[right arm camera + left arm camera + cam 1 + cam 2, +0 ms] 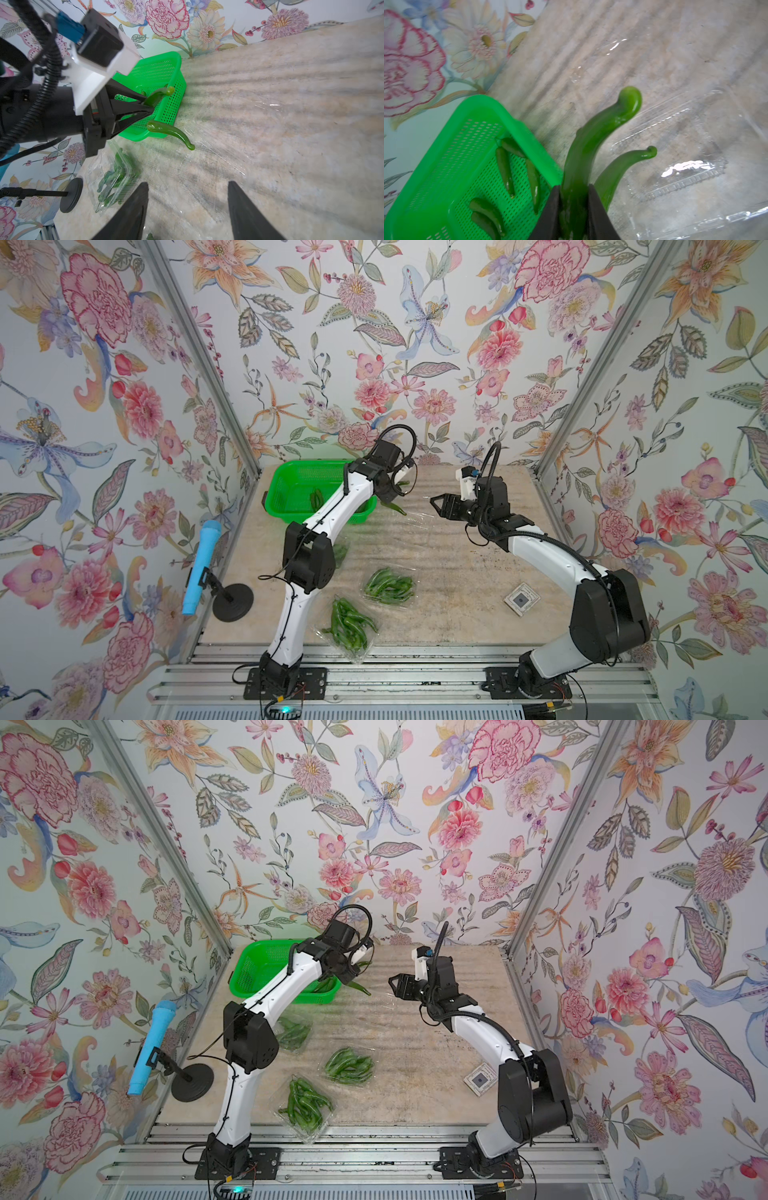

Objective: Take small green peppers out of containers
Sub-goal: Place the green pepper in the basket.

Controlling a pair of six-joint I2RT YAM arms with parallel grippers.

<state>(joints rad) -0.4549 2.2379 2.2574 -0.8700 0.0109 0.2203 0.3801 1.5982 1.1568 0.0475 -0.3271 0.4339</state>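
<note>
The left pincer (574, 187) is pressed almost together on a curved pepper (593, 135), which is pinched between the two black fingers with its hooked end pointing away. A second pepper (618, 168) is seen just beside it; whether it is gripped as well cannot be told. This pincer is held just beside the green basket (508, 116), on the side facing the right arm (540, 547), above the surface (591, 52). The left arm (316, 510) is stretched forward over the basket's front edge. Several small green peppers (504, 170) are lying inside the basket.

An empty container (679, 180), opened flat, is lying on the surface near the basket. The right pincer (188, 184) is spread wide and nothing is held in it. It is hovering high beyond that container from the basket and is pointed toward the basket, with its arm bent at the elbow.

Three filled containers (409, 572) are set in front of the basket, toward the arm bases. One is partly hidden by the left arm.
</note>
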